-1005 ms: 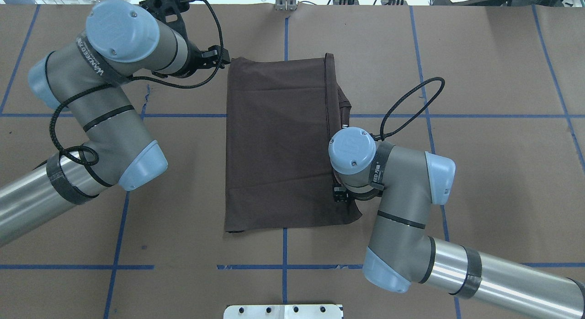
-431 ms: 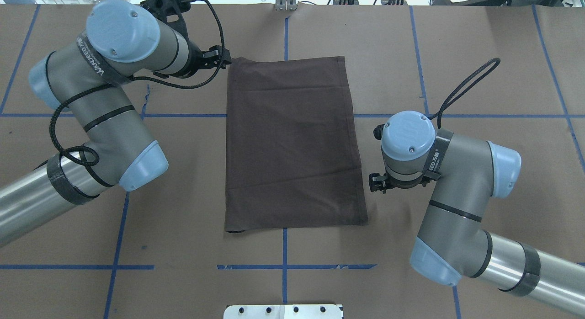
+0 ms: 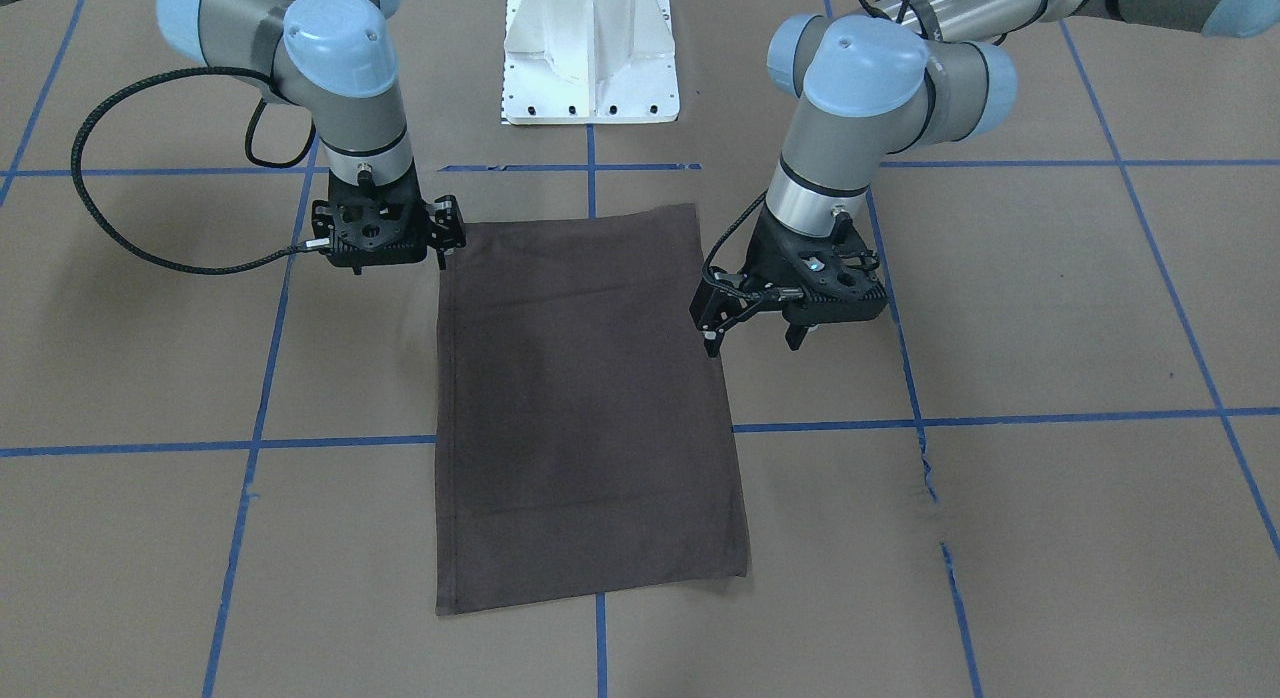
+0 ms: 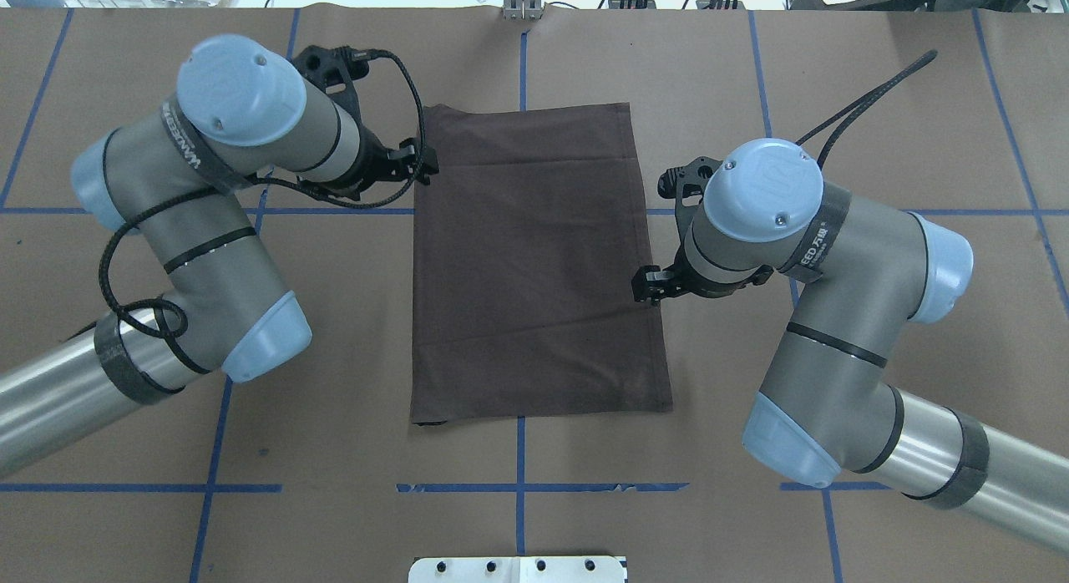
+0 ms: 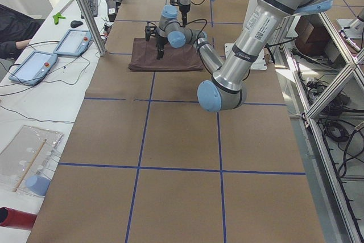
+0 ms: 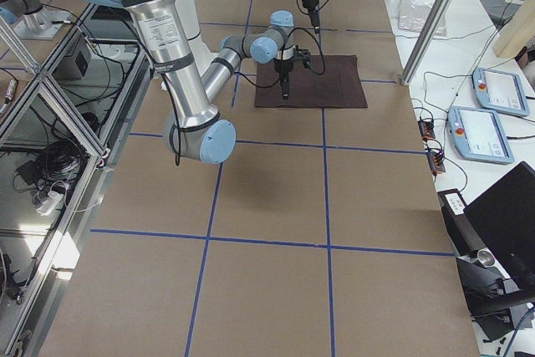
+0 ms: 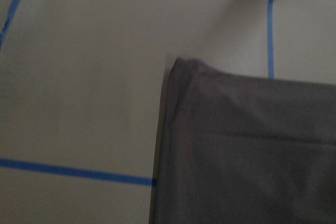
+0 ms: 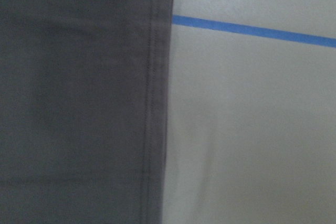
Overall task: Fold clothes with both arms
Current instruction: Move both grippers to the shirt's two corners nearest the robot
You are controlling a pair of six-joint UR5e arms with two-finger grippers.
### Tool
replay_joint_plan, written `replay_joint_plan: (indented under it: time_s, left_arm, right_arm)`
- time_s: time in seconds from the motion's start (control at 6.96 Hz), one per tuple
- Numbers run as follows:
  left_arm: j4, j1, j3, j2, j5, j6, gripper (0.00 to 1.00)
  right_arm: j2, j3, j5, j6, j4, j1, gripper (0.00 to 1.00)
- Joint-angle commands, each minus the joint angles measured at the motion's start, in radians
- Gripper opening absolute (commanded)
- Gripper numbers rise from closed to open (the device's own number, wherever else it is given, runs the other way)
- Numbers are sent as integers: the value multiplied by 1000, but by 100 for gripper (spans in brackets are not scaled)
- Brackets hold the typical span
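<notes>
Mostly done: T-shirt lies flat, a folded rectangle; maybe one more fold left. My left gripper spread, empty; right gripper the same.

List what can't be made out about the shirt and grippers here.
T-shirt collar and sleeves: hidden by folds, every view.
Right gripper finger gap: overhead, its wrist covers it; front-facing, it's in plain view.
Both wrist views: blurred, no fingers in frame.
Side views: grippers too small.

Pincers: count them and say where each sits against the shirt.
2. The left pincer is at the shirt's left edge, toward the far corner; the right pincer is at its right edge, about midway along. None seems hidden.
</notes>
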Motion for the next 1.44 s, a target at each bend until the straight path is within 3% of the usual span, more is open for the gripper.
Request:
replay_joint_plan:
  time_s: [0.0,0.43,1.29]
  left_arm:
    - [-2,152,-92,98,29,-276,100]
    - [11,295,-108,133,127,-443,95]
    - [55,363,-110,125,130,-514,86]
  right_arm:
    - [3,6,84,46,127,36,100]
    - [3,9,97,75,151,37,100]
    - [1,29,97,89,151,41,100]
